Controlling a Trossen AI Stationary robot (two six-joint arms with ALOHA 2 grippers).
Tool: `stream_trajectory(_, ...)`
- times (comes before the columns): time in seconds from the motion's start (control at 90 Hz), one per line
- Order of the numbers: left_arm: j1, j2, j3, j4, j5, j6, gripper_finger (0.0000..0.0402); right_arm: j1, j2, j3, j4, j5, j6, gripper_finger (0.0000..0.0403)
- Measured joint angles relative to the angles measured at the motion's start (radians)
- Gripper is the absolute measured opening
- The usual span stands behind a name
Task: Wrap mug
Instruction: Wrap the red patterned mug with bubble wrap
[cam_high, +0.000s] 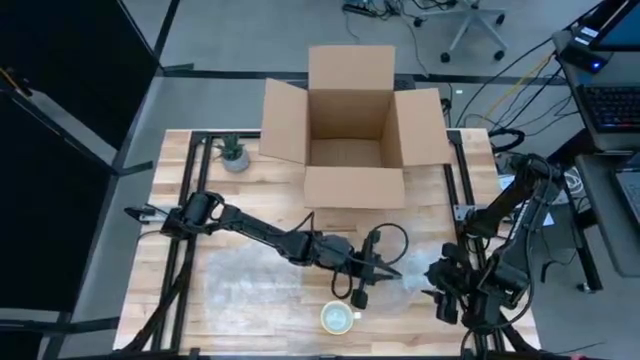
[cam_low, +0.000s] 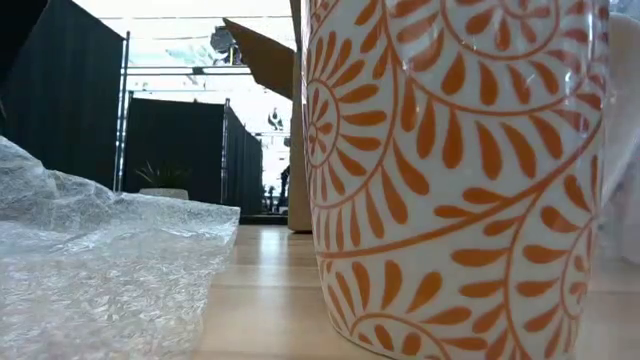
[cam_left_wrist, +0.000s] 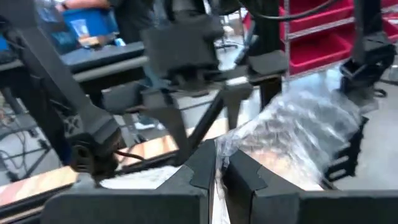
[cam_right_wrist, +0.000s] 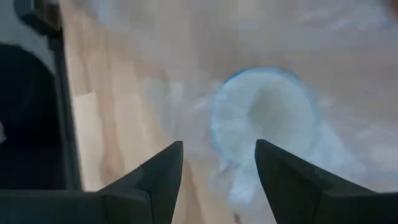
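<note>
A white mug (cam_high: 338, 318) with orange leaf scrolls (cam_low: 460, 180) stands upright on the wooden table near its front edge. A clear sheet of bubble wrap (cam_high: 260, 282) lies spread behind and to the left of the mug, and it also shows crumpled in the low view (cam_low: 100, 260). My left gripper (cam_high: 361, 295) is just behind the mug, shut on the wrap. To the mug's right, my right gripper (cam_high: 438, 290) is open over the wrap's right end. Its wrist view looks past the fingers (cam_right_wrist: 217, 177) at the blurred mug (cam_right_wrist: 264, 121). My left gripper pinches a bunched edge of the bubble wrap (cam_left_wrist: 219, 146) between its two shut fingers. Past the fingers the wrap rises crumpled off the table toward the right arm, while its left part lies flat on the table. I cannot tell whether my right gripper touches the wrap.
An open cardboard box (cam_high: 352, 130) stands at the table's far middle. A small potted plant (cam_high: 234, 153) sits at the far left. Black frame rails run along the table's left and right sides.
</note>
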Motion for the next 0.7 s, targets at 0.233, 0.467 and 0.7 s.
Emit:
stream_trajectory(0.233,0.006,0.014,-0.001,-0.003,-0.027,0.0,0.0008,-0.025,0.0,0.0,0.018,0.08,-0.066,0.0187)
stream_trajectory(0.467,0.006,0.019,-0.002,0.016,-0.028,0.001,0.0008,-0.024,0.001,0.0,0.11,0.163,-0.113,0.0187)
stream_trajectory(0.7,0.006,0.019,-0.002,0.007,-0.005,0.001,0.0008,-0.065,0.001,0.0,0.115,0.243,-0.262,0.0187)
